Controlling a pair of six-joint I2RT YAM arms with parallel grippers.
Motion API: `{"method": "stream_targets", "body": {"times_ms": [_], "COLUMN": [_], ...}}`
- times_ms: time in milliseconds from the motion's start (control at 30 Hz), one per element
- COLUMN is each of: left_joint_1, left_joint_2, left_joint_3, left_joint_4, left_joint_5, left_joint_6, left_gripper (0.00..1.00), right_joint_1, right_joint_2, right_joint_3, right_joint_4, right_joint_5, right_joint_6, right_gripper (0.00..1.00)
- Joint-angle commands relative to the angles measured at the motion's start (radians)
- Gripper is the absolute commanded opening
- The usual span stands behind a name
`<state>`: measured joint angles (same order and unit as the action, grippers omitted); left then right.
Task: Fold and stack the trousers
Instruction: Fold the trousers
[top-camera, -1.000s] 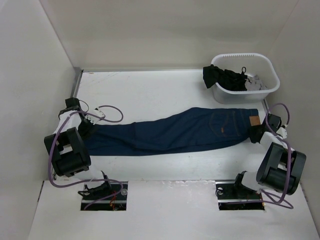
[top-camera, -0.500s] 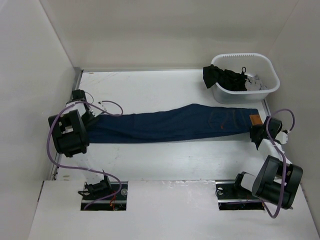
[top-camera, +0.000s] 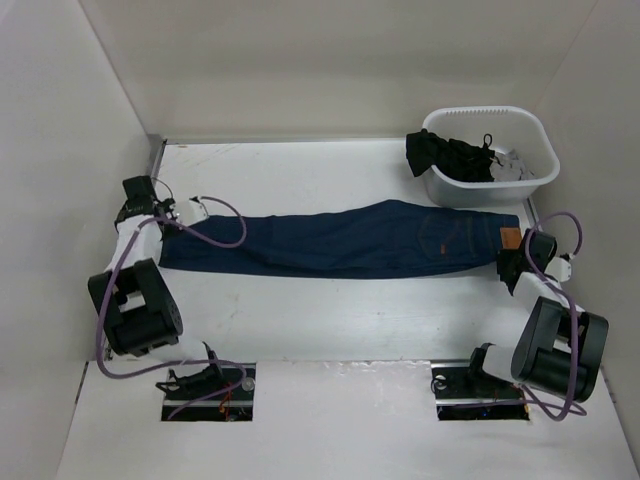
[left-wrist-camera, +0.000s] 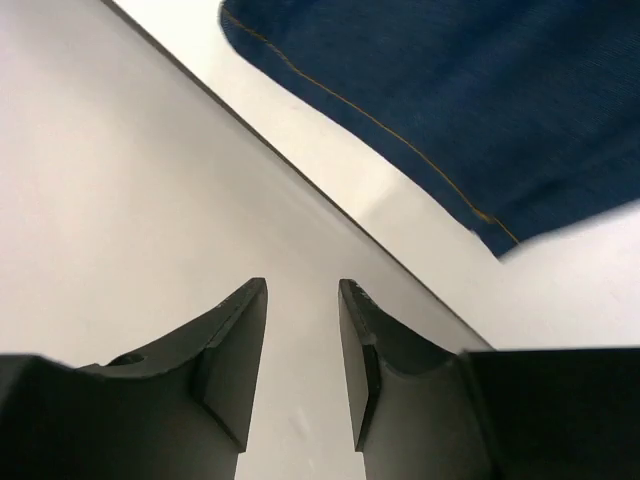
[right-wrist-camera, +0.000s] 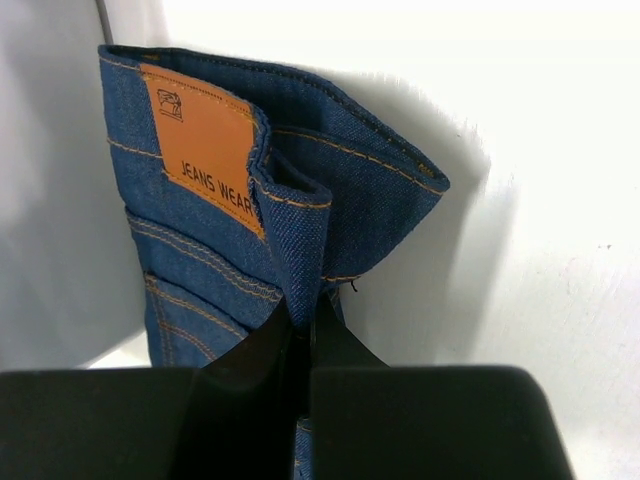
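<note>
The dark blue trousers (top-camera: 340, 245) lie stretched flat across the table, leg ends at the left and waistband with its tan patch (right-wrist-camera: 200, 145) at the right. My right gripper (right-wrist-camera: 303, 305) is shut on a fold of the waistband (top-camera: 508, 262) at the right table edge. My left gripper (left-wrist-camera: 302, 285) is open with nothing between its fingers. It hangs near the left wall (top-camera: 158, 220), a little behind the leg ends and apart from them. In the left wrist view, only the leg hem (left-wrist-camera: 450, 100) shows, at the upper right.
A white basket (top-camera: 540, 150) with black garments (top-camera: 450, 158) stands at the back right, just behind the waistband. The left wall and the table's metal edge strip (left-wrist-camera: 330, 200) run close beside my left gripper.
My right gripper has shut on the waistband. My left gripper has moved back from the leg ends toward the wall, its jaws narrowing. The trousers now lie straighter and further back.
</note>
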<state>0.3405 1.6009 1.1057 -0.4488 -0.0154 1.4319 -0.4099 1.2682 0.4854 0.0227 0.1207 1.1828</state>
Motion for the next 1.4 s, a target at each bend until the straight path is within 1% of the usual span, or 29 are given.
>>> {"method": "stream_targets", "body": {"times_ms": [0, 167, 333, 433, 533, 667, 900, 967, 1033, 1100, 1167, 1200, 1300, 1367], "left_joint_1": [-0.036, -0.068, -0.073, -0.068, -0.070, -0.077, -0.068, -0.068, -0.073, -0.080, -0.090, -0.090, -0.088, -0.076], "left_joint_2": [-0.085, -0.090, -0.064, -0.023, -0.004, 0.004, 0.051, 0.059, 0.059, 0.062, 0.073, 0.077, 0.083, 0.071], "left_joint_3": [-0.113, -0.185, -0.201, -0.176, -0.161, -0.176, -0.155, -0.145, -0.145, -0.149, -0.141, -0.138, -0.126, -0.109], "left_joint_4": [-0.074, -0.106, -0.041, 0.005, -0.002, -0.007, 0.036, 0.032, 0.030, 0.039, 0.044, 0.048, 0.062, 0.067], "left_joint_5": [0.074, 0.061, 0.042, -0.001, -0.004, -0.021, -0.067, -0.070, -0.061, -0.060, -0.064, -0.067, -0.075, -0.075], "left_joint_6": [0.119, 0.117, 0.105, 0.096, 0.090, 0.090, 0.076, 0.071, 0.064, 0.045, 0.019, 0.010, 0.007, 0.010], "left_gripper": [0.33, 0.34, 0.42, 0.41, 0.40, 0.40, 0.40, 0.38, 0.33, 0.26, 0.15, 0.12, 0.03, 0.00], "right_joint_1": [0.022, 0.026, 0.021, 0.021, 0.023, 0.003, -0.007, -0.004, -0.004, -0.004, -0.004, -0.004, -0.004, -0.004], "right_joint_2": [-0.004, -0.032, -0.050, -0.059, -0.070, -0.089, -0.084, -0.078, -0.075, -0.072, -0.072, -0.072, -0.070, -0.070], "right_joint_3": [0.018, 0.021, 0.027, 0.018, 0.009, 0.001, 0.007, 0.004, 0.001, -0.002, -0.004, -0.005, -0.004, -0.004], "right_joint_4": [0.079, 0.054, 0.036, 0.033, 0.033, 0.031, 0.033, 0.037, 0.042, 0.042, 0.042, 0.042, 0.042, 0.042], "right_joint_5": [0.020, 0.023, 0.027, 0.027, 0.022, 0.019, 0.011, 0.011, 0.013, 0.013, 0.013, 0.013, 0.013, 0.011], "right_joint_6": [-0.032, -0.038, -0.075, -0.078, -0.078, -0.081, -0.092, -0.091, -0.088, -0.086, -0.084, -0.084, -0.092, -0.092], "right_gripper": [0.00, 0.00, 0.00, 0.00, 0.00, 0.00, 0.00, 0.00, 0.00, 0.00, 0.00, 0.00, 0.00, 0.00]}}
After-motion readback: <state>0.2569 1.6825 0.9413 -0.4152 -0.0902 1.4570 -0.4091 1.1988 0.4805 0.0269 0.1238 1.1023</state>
